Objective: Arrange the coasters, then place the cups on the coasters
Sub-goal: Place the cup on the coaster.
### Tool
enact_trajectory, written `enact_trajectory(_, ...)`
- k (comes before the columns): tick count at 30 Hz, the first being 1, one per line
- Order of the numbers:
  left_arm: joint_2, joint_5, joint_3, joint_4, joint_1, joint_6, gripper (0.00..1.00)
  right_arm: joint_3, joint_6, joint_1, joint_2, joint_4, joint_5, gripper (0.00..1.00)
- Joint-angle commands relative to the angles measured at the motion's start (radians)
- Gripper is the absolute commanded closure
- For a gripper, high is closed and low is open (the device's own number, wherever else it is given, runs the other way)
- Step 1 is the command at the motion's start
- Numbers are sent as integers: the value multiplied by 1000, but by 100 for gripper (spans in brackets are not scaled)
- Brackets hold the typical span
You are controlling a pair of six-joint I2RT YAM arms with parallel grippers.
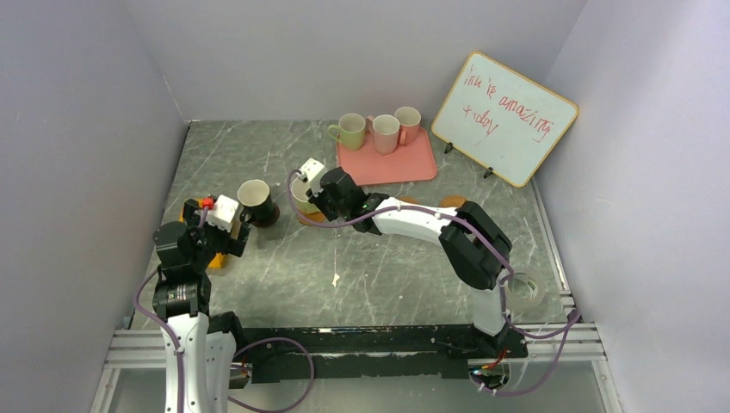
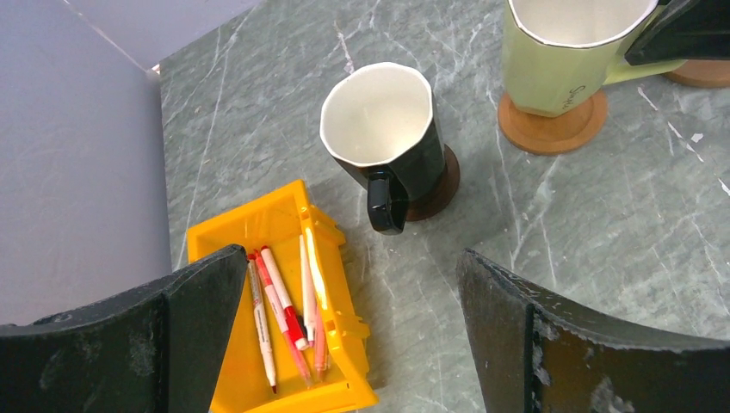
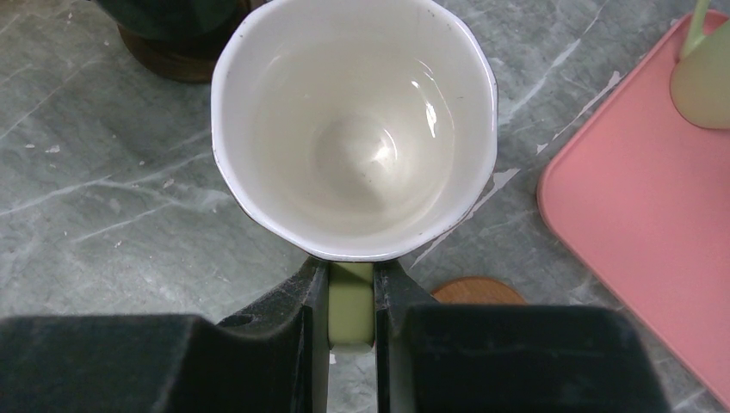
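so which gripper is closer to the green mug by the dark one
Right. The right gripper is shut on the handle of the green mug; the left gripper hangs open beyond the dark brown mug.

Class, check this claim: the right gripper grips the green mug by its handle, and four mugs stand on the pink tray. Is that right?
Not quite. The right gripper does grip the green mug by its handle, but three mugs, not four, stand on the pink tray, as the top view shows.
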Motion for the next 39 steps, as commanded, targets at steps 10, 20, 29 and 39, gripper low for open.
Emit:
enact_trajectory(10, -15, 39, -4, 13, 9, 4, 4, 15, 9, -2, -16, 120, 1, 100)
enact_trajectory(20, -15, 39, -5, 13, 11, 4, 4, 17, 4, -3, -11, 111, -2, 100)
enact_trajectory(29, -19, 40, -5, 12, 12, 6, 4, 26, 5, -4, 3, 96, -8, 100)
enact_trajectory(39, -23, 43, -5, 12, 15, 5, 4, 43, 4, -5, 11, 68, -22, 100)
